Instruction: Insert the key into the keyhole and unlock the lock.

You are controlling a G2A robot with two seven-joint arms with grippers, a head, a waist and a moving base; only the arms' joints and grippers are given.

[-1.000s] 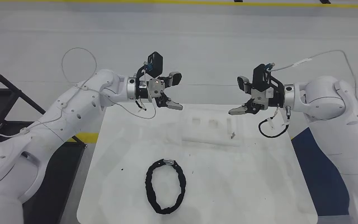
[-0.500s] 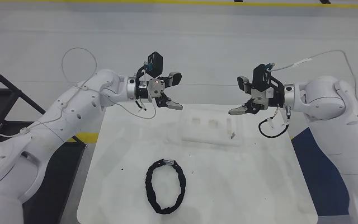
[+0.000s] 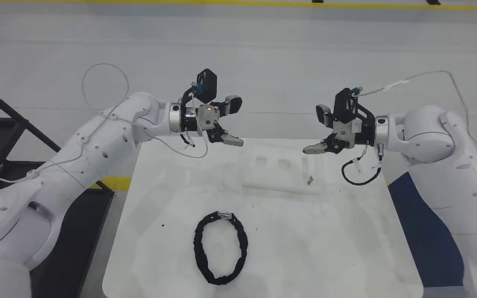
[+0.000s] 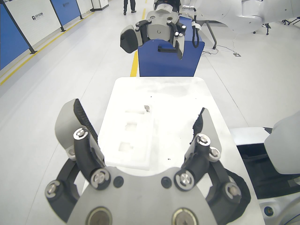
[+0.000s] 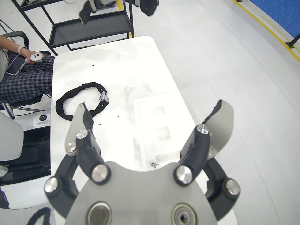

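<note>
the white table [image 3: 335, 238] bears a white foam tray [image 3: 276, 179], lying between the left gripper [image 3: 237, 121] and right gripper [image 3: 314, 130], and a black chain lock [image 3: 200, 246] well apart from both.

I see the white foam tray [image 3: 279, 177] far back on the white table [image 3: 350, 246], with the small metal key [image 3: 308, 179] at the tray's right end. The black fabric-sleeved chain lock [image 3: 220, 248] lies before the tray, well apart.

1. A white table [image 3: 335, 246] holds a black chain lock [image 3: 242, 246] coiled in a ring near its front.
2. A small key [image 3: 308, 179] lies on a white foam tray [image 3: 276, 175] towards the back.
3. The left gripper [image 3: 237, 121] and right gripper [image 3: 317, 130] hover at the far corners, facing each other, fingers spread apart.
</note>
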